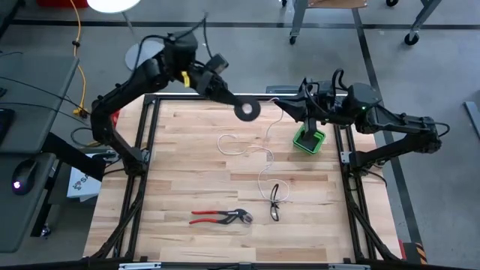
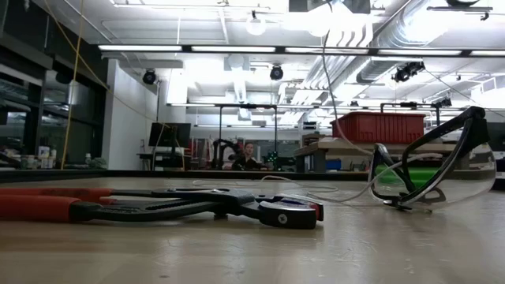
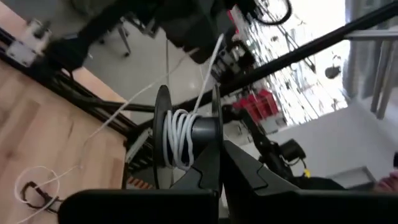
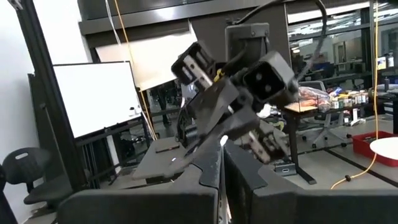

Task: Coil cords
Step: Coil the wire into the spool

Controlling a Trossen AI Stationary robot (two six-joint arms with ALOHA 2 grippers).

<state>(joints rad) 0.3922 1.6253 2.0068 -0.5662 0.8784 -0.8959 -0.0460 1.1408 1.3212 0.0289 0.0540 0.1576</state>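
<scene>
— Where was the spool (image 1: 247, 109)?
— Above the table's (image 1: 187, 165) far edge, clamped between the left gripper's (image 1: 238, 105) closed fingers, several turns of cord (image 3: 178, 138) wound on it.
— And the remaining cord?
— Looped loose across the table toward the glasses (image 1: 275, 202), pliers (image 1: 221, 217) lying nearby.
— The right gripper (image 1: 281, 104)?
— Held near the spool, beside the green bin (image 1: 308, 139); jaws shut on the cord.
</scene>
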